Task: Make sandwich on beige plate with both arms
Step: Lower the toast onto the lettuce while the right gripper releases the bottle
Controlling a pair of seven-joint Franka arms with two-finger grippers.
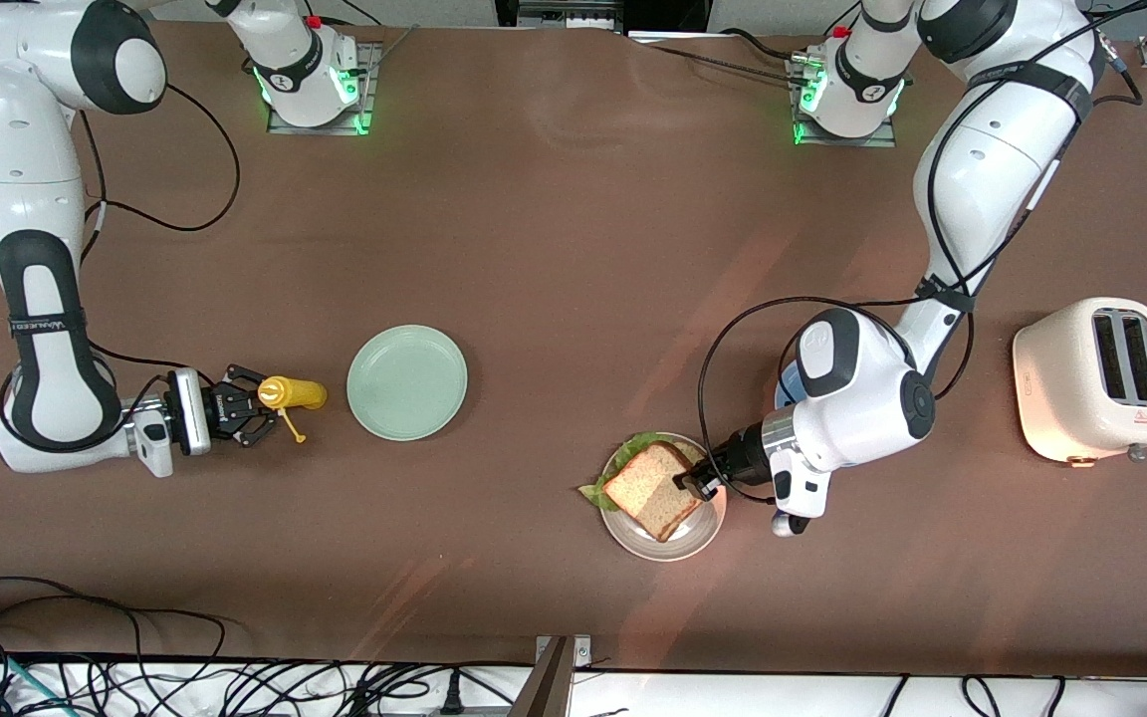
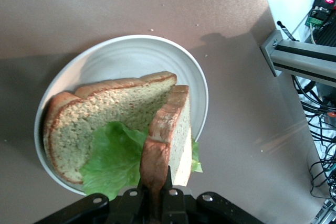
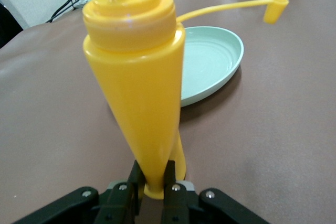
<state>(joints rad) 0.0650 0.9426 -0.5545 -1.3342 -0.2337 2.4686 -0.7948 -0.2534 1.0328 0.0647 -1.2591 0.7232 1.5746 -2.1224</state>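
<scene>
At the right arm's end of the worktop [image 1: 554, 249], the right gripper [image 1: 253, 408] is clamping a yellow bottle [image 1: 295, 393] by its narrow base, its fingers [image 3: 137, 179] pressing on either side of it. The bottle is nearly upright, and its open cap [image 3: 275, 8] is dangling on a thin yellow strap. Just beside the bottle, toward the middle of the worktop, a mint-green plate [image 1: 407, 381] is sitting with nothing on it.

Nearer the front camera and toward the left arm's end, the beige plate [image 1: 668, 543] is carrying the sandwich parts. One bread slice [image 2: 100, 116] is lying flat on the plate with a lettuce leaf [image 2: 113, 161] spread over part of it; some of the leaf is sticking out past the plate's rim. The left gripper [image 1: 695, 483] is pinching a second slice [image 2: 165, 140] by its crust, fingers closed tight on it, and is holding that slice tilted on edge over the lettuce, its lower end touching the leaf. Under the left arm's wrist, a sliver of something blue [image 1: 785, 383] is showing; what it is cannot be told.

Closest to the left arm's end of the worktop, a cream toaster [image 1: 1096, 378] is sitting well apart from the beige plate, its two slots facing upward.
</scene>
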